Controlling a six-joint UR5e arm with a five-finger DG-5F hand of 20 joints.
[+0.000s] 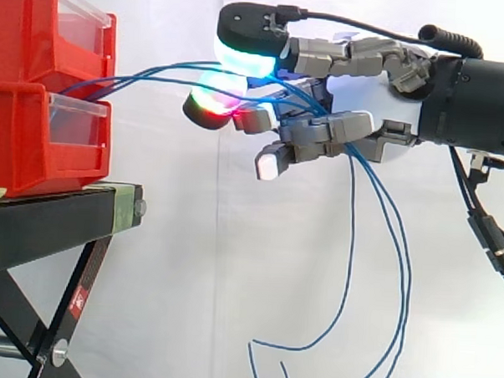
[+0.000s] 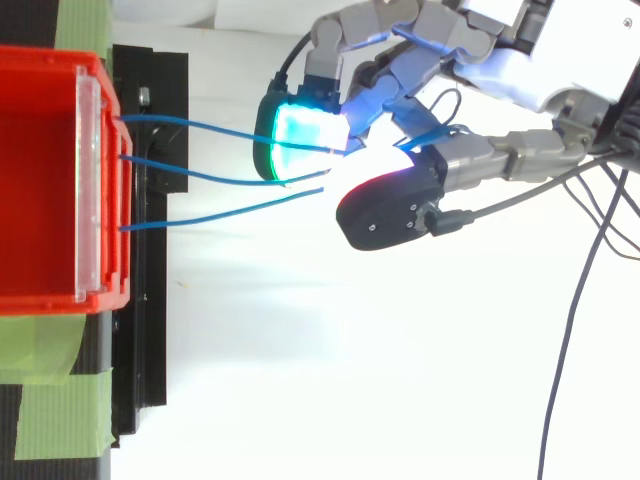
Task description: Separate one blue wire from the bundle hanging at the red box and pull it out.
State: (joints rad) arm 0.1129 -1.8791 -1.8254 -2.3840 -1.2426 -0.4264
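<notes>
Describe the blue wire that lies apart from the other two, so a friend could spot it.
From above, find the red bin, then the three blue wires leaving its front toward the hand. The lone wire is lowest in that picture, and it alone slants steadily upward to the hand.

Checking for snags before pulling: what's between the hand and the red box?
Just three blue wires, spanning the gap from the red box front to the hand's fingers, in the top view; nothing else crosses it.
</notes>
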